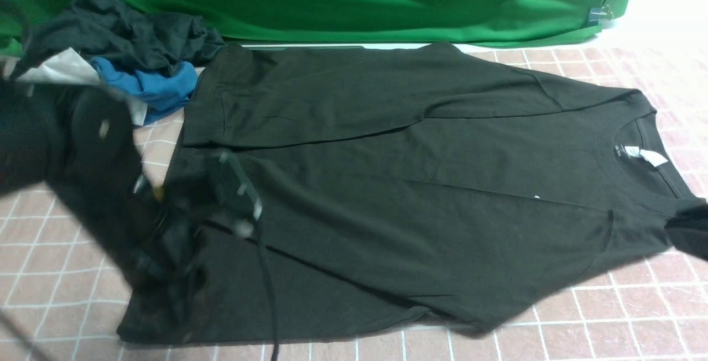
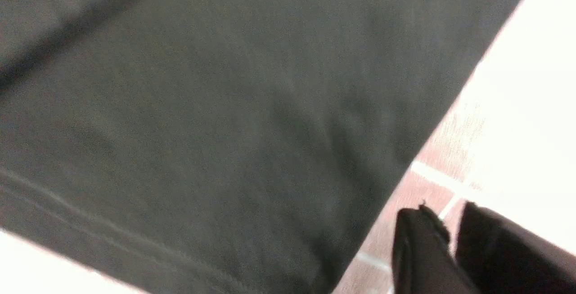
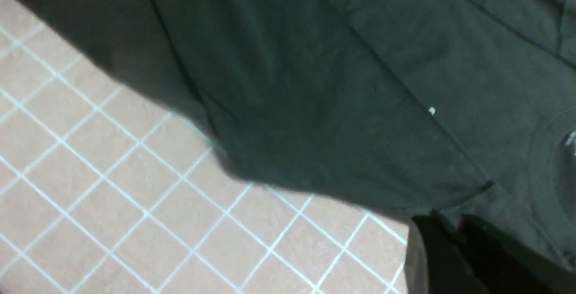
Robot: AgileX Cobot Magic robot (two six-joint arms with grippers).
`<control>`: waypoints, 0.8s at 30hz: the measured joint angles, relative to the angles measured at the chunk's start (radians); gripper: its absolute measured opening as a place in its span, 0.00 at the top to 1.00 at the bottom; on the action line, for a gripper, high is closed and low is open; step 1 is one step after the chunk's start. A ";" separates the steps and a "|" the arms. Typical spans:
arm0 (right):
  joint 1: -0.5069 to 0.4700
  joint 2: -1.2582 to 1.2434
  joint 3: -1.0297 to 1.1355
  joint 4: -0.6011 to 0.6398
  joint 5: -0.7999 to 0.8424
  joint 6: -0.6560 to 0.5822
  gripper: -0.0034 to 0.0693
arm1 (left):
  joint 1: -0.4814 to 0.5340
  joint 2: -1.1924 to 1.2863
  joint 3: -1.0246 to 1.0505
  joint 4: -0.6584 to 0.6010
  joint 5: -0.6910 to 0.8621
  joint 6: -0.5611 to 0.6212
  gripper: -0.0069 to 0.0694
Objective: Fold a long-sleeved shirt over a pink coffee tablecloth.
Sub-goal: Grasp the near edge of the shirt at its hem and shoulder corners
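Pink gridded tablecloth [image 1: 608,317], green backdrop [image 1: 332,1] behind it. I see the long-sleeved shirt [image 1: 415,184] lying flat, its length running from the blurred left gripper [image 1: 232,195] at the hem to the right gripper [image 1: 688,234] by the collar. Left wrist: jaws narrowly apart, empty, beside the shirt's edge. Right wrist: jaws hover empty above its shoulder.
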 joint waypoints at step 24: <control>0.000 0.000 0.023 0.000 -0.054 -0.003 0.87 | 0.088 0.053 0.156 0.208 -0.246 0.375 0.35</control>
